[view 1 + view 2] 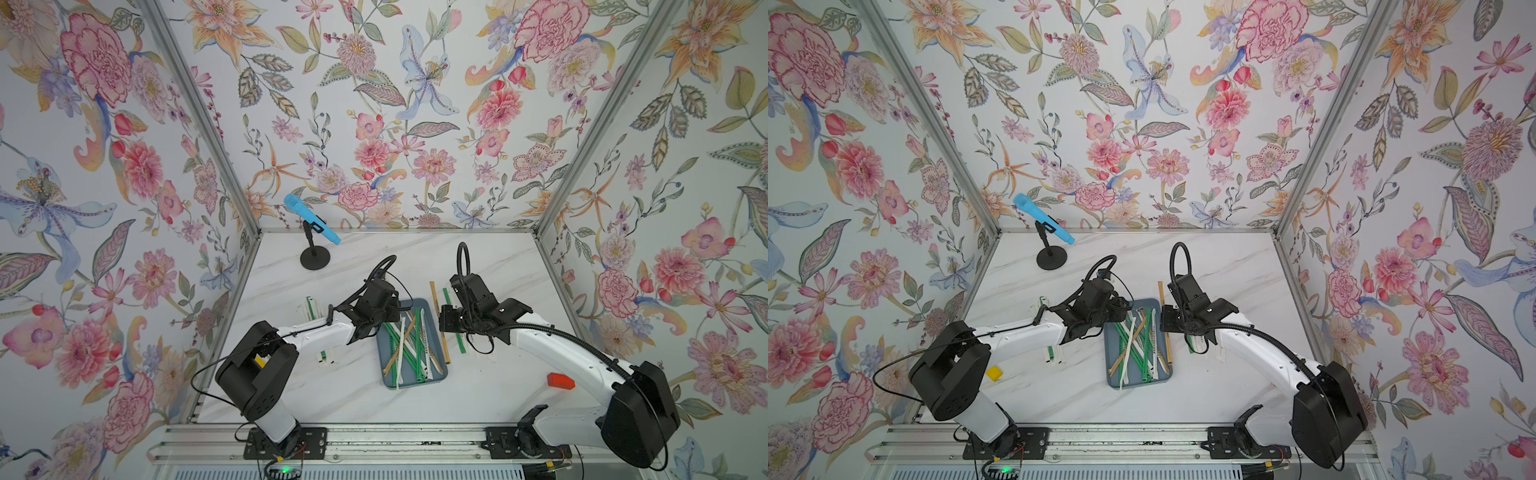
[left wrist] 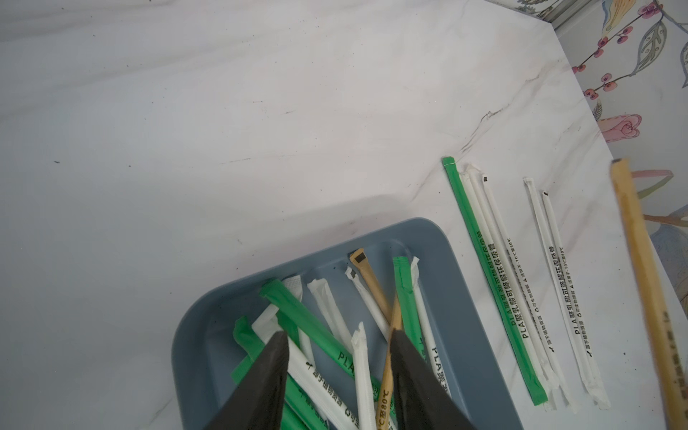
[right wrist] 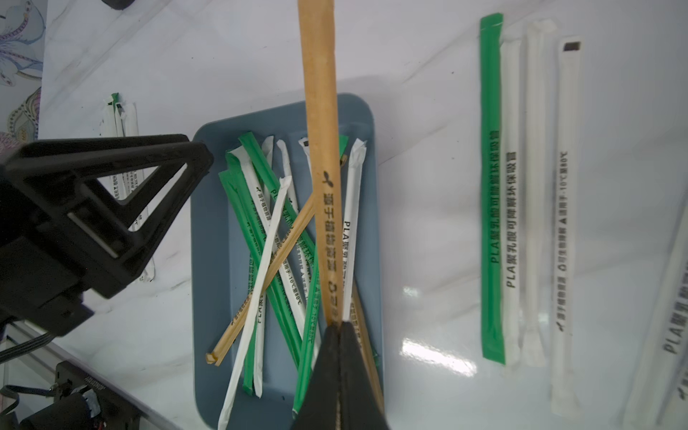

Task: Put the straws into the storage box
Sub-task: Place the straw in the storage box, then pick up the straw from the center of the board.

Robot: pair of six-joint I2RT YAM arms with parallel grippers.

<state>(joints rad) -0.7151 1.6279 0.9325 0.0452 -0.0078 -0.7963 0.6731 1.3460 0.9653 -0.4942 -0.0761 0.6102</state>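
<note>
Floral-papered walls (image 1: 374, 104) closed in three sides of the white marbled bench (image 1: 457, 266). From the near rail the left arm (image 1: 316, 332) and the right arm (image 1: 552, 345) both reached toward the middle.

The storage box (image 1: 411, 383) lay flat on the bench between the two wrists. In both top views it sat mid-bench (image 1: 1138, 383), its long sides running away from the rail. A blue microphone (image 1: 311, 218) on a black stand stood near the back-left corner, well apart from the box.

The left claw (image 2: 338, 337) hung over the box with its jaws partly spread and nothing pinched between them. A tan wrapper in the heap below ran just beside one finger (image 2: 405, 357). The right claw (image 3: 339, 324) was closed tight near the middle of a tan straw (image 3: 322, 149), which stuck out on both sides of the tips. In a top view that straw (image 1: 434, 297) stood just beside the box's right rim.

Inside the box the straws (image 1: 409, 345) lay in a crossed heap of green, white and tan. More lay loose on the bench. To the right of the box was a green one (image 3: 491, 186) with several white ones side by side. To the left was a smaller cluster (image 1: 311, 307), partly hidden under the left arm.

A red block (image 1: 561, 381) sat on the bench close to the right arm. A yellow block (image 1: 993, 372) showed beside the left arm's shoulder.
</note>
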